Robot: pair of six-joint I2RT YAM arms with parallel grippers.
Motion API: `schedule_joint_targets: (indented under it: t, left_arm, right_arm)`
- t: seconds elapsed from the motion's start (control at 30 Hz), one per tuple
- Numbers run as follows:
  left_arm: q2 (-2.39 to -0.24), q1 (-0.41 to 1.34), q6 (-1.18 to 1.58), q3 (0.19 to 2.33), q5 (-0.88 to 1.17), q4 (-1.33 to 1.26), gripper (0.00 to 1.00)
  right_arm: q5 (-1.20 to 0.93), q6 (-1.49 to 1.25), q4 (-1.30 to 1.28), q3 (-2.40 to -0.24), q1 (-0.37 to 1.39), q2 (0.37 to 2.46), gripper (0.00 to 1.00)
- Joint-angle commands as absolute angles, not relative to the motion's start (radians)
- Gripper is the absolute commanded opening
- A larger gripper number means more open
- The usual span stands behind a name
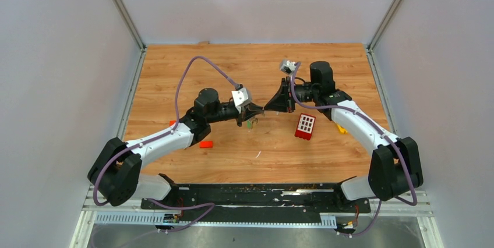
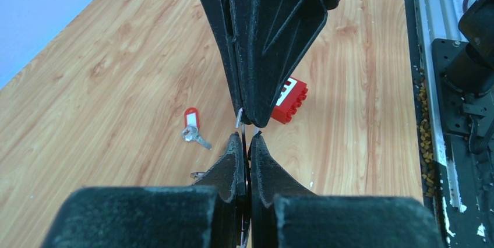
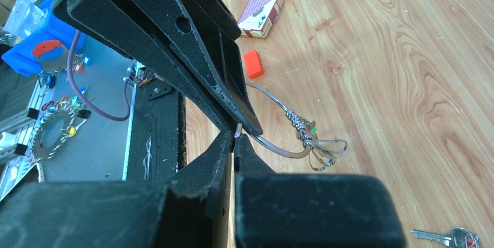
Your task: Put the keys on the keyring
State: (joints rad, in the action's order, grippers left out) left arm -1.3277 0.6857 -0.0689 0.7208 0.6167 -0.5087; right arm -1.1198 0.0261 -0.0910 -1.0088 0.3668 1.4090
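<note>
My left gripper (image 1: pixel 257 112) and right gripper (image 1: pixel 267 108) meet tip to tip above the middle of the table. The left gripper (image 2: pixel 246 138) is shut on the thin silver keyring (image 3: pixel 279 151), seen edge-on between its fingers. Several keys (image 3: pixel 317 149) hang bunched on the ring, one with a green head (image 1: pixel 249 123). The right gripper (image 3: pixel 236 137) is shut on a small silver piece, apparently a key, whose tip touches the ring. A loose key with a red tag (image 2: pixel 191 126) lies on the table below.
A red block with white squares (image 1: pixel 305 126) lies right of the grippers, with a yellow piece (image 1: pixel 341 127) beyond it. An orange block (image 1: pixel 206 144) lies under the left arm. Another key (image 3: pixel 451 237) lies on the wood.
</note>
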Motion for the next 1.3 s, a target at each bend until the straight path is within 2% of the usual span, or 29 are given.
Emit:
schedule_joint_targets:
  t: [0.0,0.07,0.1,0.13,0.27,0.37,0.53,0.7,0.8,0.87,1.07,1.23,1.27]
  left_arm:
    - [-1.305,0.691,-0.106,0.732,0.627,-0.531,0.00]
    - [-1.303,0.690,-0.125,0.742,0.653,-0.503,0.06]
    - [-1.301,0.691,-0.140,0.748,0.666,-0.483,0.19]
    - [-1.298,0.691,-0.155,0.755,0.677,-0.459,0.28]
    - [-1.280,0.690,-0.240,0.772,0.699,-0.371,0.49]
    - [-1.279,0.690,-0.286,0.784,0.712,-0.320,0.57]
    - [-1.320,0.692,-0.267,0.816,0.729,-0.304,0.59]
    - [-1.382,0.691,-0.211,0.868,0.727,-0.328,0.55]
    - [-1.411,0.690,-0.198,0.896,0.741,-0.306,0.38]
    - [-1.422,0.691,-0.205,0.911,0.740,-0.275,0.23]
    - [-1.411,0.691,-0.231,0.930,0.741,-0.198,0.00]
    - [-1.374,0.690,-0.228,0.935,0.848,-0.164,0.00]
    - [-1.367,0.690,-0.209,0.936,0.889,-0.163,0.00]
  right_arm:
    - [-1.102,0.075,-0.088,-1.062,0.365,1.396,0.00]
    - [-1.056,0.130,-0.126,-1.071,0.365,1.374,0.00]
    - [-1.037,0.167,-0.150,-1.078,0.364,1.361,0.00]
    - [-1.018,0.213,-0.173,-1.085,0.365,1.348,0.00]
    - [-0.997,0.321,-0.257,-1.106,0.365,1.299,0.00]
    - [-0.996,0.339,-0.262,-1.101,0.365,1.269,0.00]
    - [-0.995,0.305,-0.249,-1.091,0.364,1.245,0.00]
    - [-1.000,0.250,-0.223,-1.080,0.365,1.238,0.00]
    - [-0.989,0.243,-0.221,-1.071,0.365,1.226,0.00]
    - [-0.979,0.242,-0.216,-1.062,0.364,1.215,0.00]
    - [-0.934,0.258,-0.226,-1.053,0.361,1.198,0.00]
    - [-0.899,0.263,-0.231,-1.038,0.346,1.206,0.00]
    - [-0.892,0.262,-0.233,-1.038,0.341,1.212,0.04]
